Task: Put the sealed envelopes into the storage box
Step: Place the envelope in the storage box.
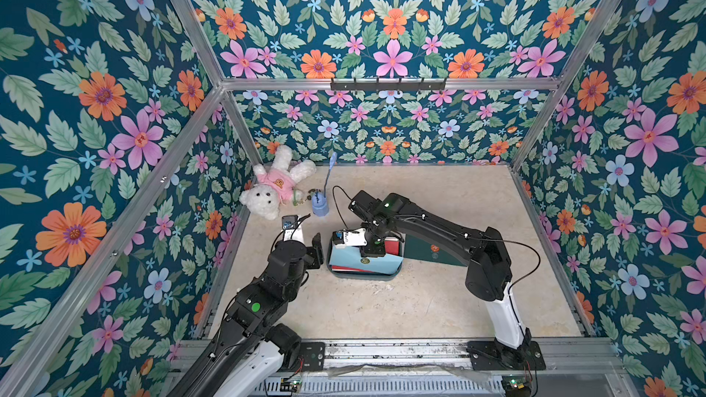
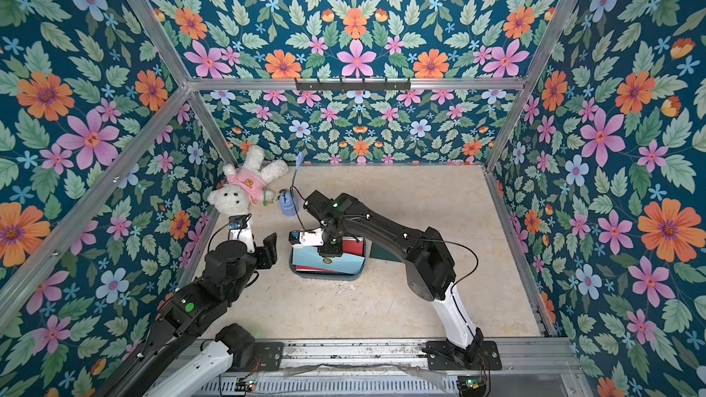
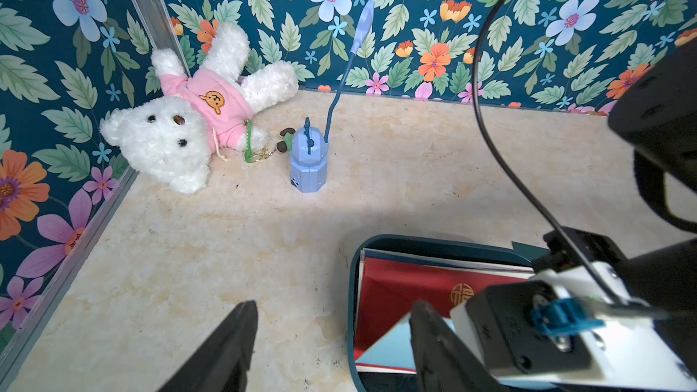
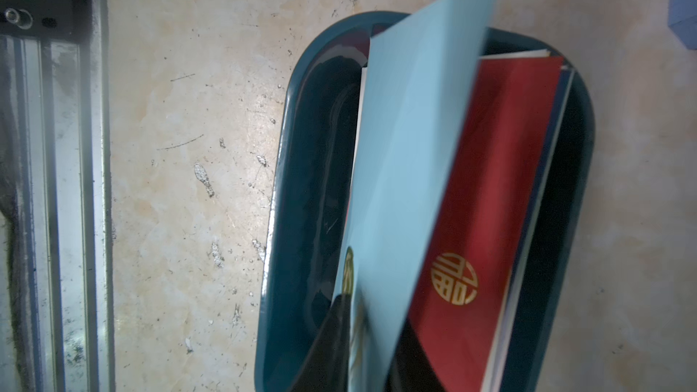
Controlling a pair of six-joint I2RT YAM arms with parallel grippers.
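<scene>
Blue envelope (image 4: 411, 145) stands tilted in the box (image 4: 301, 182), over a red envelope (image 4: 498, 182). We see the right gripper (image 1: 371, 252) at its seal end; we cannot tell whether it pinches. Left gripper (image 3: 332, 307) hovers spread beside the box, empty.

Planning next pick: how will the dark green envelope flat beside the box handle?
The dark green envelope lies flush on the table: probably light, little edge to grab. That thin, it likely sags if lifted by one end. Smooth-looking table: a push may slide it.
</scene>
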